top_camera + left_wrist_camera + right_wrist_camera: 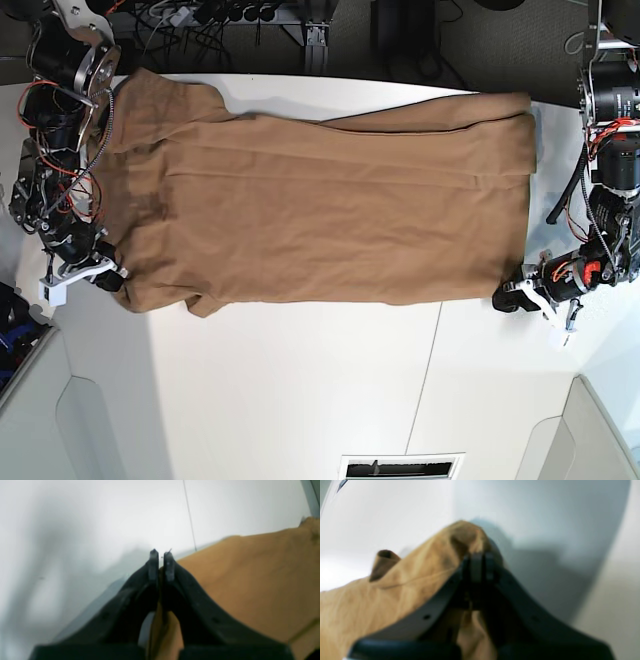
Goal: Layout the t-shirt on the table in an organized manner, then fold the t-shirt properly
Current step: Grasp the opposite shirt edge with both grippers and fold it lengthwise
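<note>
The tan-brown t-shirt (320, 210) lies spread flat across the far half of the white table (300, 390), its long axis running left to right. My right gripper (112, 281) sits at the shirt's near-left corner. In the right wrist view it (482, 562) is shut on a bunched edge of the t-shirt (395, 590). My left gripper (510, 297) sits at the near-right corner. In the left wrist view it (161, 555) is shut with a strip of the t-shirt (250, 580) pinched between the fingers, just above the table (100, 517).
A thin dark seam (425, 370) crosses the table's near half and also shows as the seam (190, 520) in the left wrist view. Both arm bases with red wiring stand at the left edge (55, 120) and right edge (610, 130). A vent slot (400, 467) lies at the near edge.
</note>
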